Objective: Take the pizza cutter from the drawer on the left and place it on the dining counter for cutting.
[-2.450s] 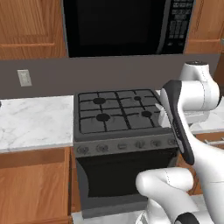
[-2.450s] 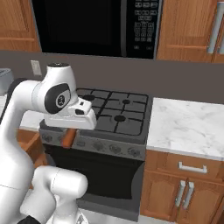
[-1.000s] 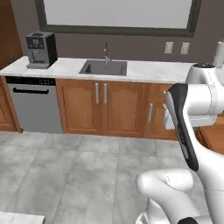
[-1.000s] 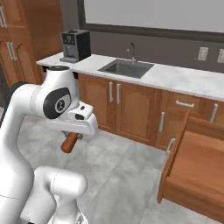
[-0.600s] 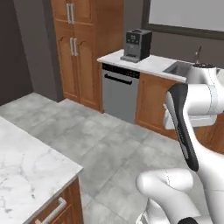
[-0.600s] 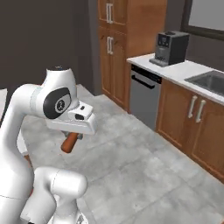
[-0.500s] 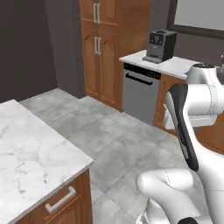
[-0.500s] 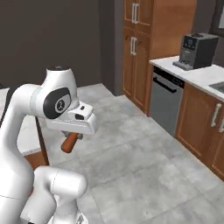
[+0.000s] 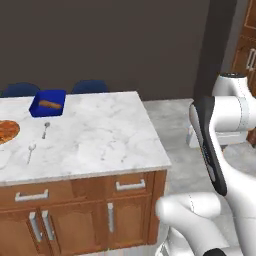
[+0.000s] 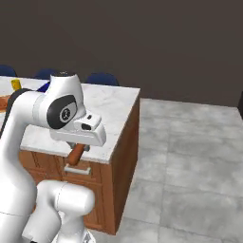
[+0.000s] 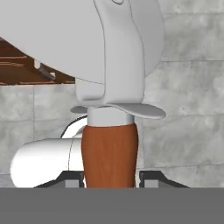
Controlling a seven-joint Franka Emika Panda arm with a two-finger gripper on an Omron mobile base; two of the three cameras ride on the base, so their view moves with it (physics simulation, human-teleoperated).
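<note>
Swung round, veined marble dining counter (image 9: 100, 140) ahead; fingers (image 11: 74, 177) pinch pizza cutter (image 11: 109, 153) (round wooden handle).

One pizza cutter (image 11: 109, 153), one pizza (image 9: 7, 131), one blue bin (image 9: 47, 103), one spoon, one fork, three chairs (image 9: 90, 87).

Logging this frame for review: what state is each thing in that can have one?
Two-finger gripper: shut on the pizza cutter.
Pizza cutter with reddish-brown wooden handle: held, off any surface, handle between the fingers.
White grey-veined marble dining counter: cutter not yet on it.
Blue bin: on the counter, holding a brown item.
Counter drawers with silver bar handles: closed.
</note>
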